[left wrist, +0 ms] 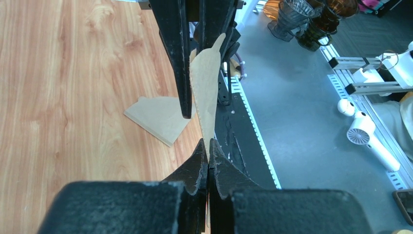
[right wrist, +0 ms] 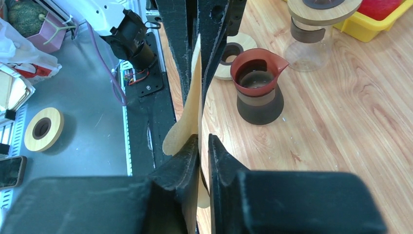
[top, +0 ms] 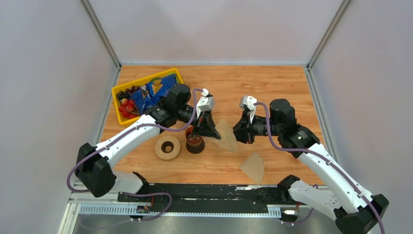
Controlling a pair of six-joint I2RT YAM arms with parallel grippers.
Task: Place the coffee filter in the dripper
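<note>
The coffee filter (top: 226, 136), a light-tan paper fan, hangs edge-on above the table between both arms. My left gripper (top: 213, 134) (left wrist: 208, 141) is shut on one corner of the coffee filter (left wrist: 204, 78). My right gripper (top: 237, 134) (right wrist: 204, 137) straddles the opposite edge of the coffee filter (right wrist: 192, 112). Its jaws are almost closed, and a thin gap still shows beside the paper. The dripper (right wrist: 311, 48), clear with a wooden collar, stands at the top right of the right wrist view. In the top view my left arm hides it.
Another paper filter (top: 253, 168) (left wrist: 158, 117) lies flat near the front edge. A dark red-brown carafe (top: 195, 145) (right wrist: 258, 92) and a tan ring disc (top: 167, 147) (right wrist: 234, 48) sit under the left gripper. A yellow bin (top: 115, 91) of fruit and packets stands at the back left.
</note>
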